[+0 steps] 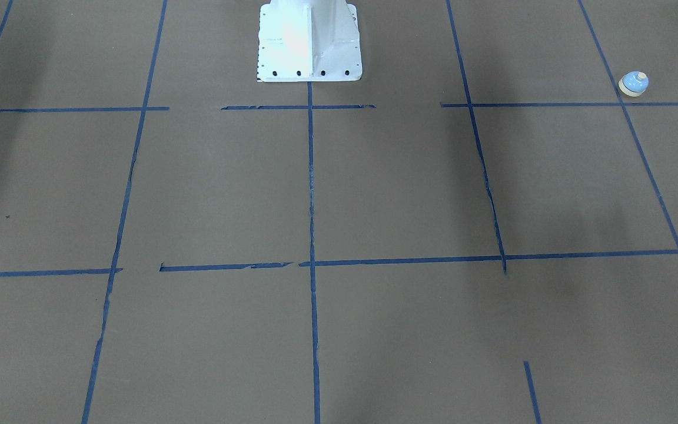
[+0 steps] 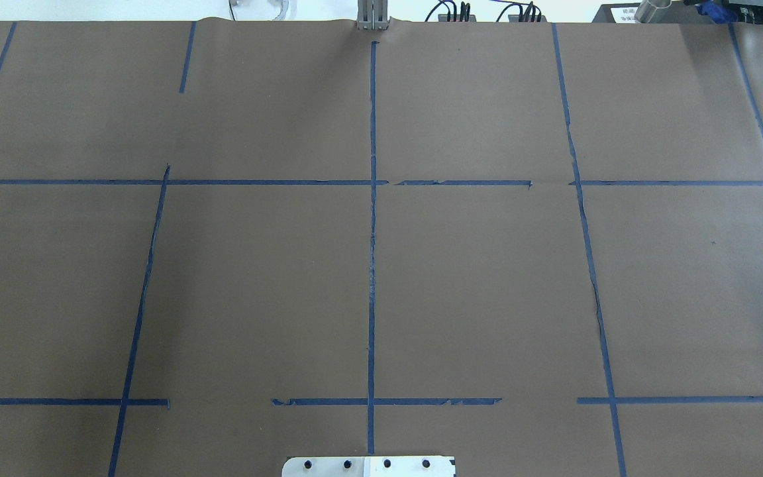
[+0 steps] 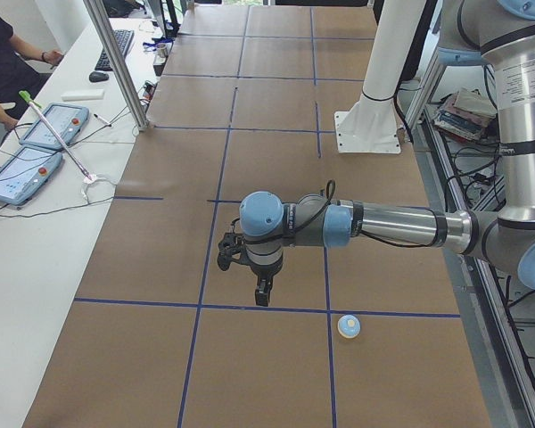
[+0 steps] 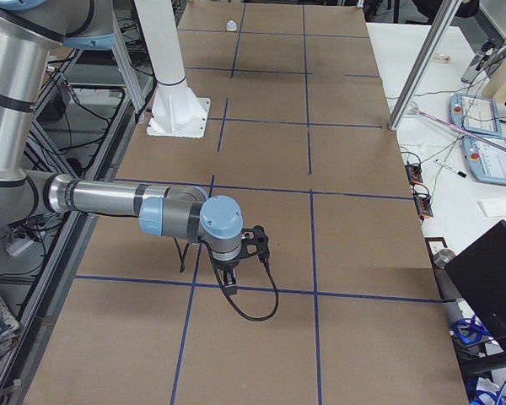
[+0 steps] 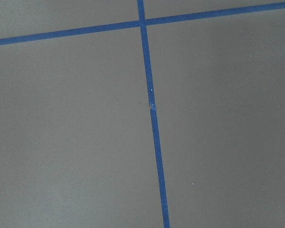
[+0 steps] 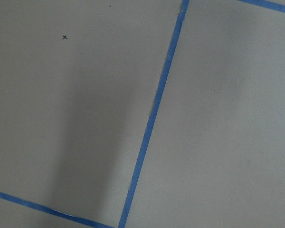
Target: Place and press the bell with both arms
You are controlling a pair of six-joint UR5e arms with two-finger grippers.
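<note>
The bell (image 1: 634, 83), light blue with a cream base and button, stands upright on the brown table near its end on my left side. It also shows in the exterior left view (image 3: 349, 326) and, tiny, at the far end in the exterior right view (image 4: 230, 25). My left gripper (image 3: 262, 294) hangs fingers-down above the table, apart from the bell and beside it. My right gripper (image 4: 228, 281) hangs above the opposite end of the table, far from the bell. I cannot tell whether either is open or shut. Both wrist views show only bare table and tape.
The white pedestal base (image 1: 309, 41) stands at the table's robot-side middle. Blue tape lines (image 2: 372, 265) divide the brown surface into squares. Beside the table are an operators' desk with tablets (image 3: 37, 143), an aluminium post (image 3: 116, 62) and a laptop (image 4: 489, 287).
</note>
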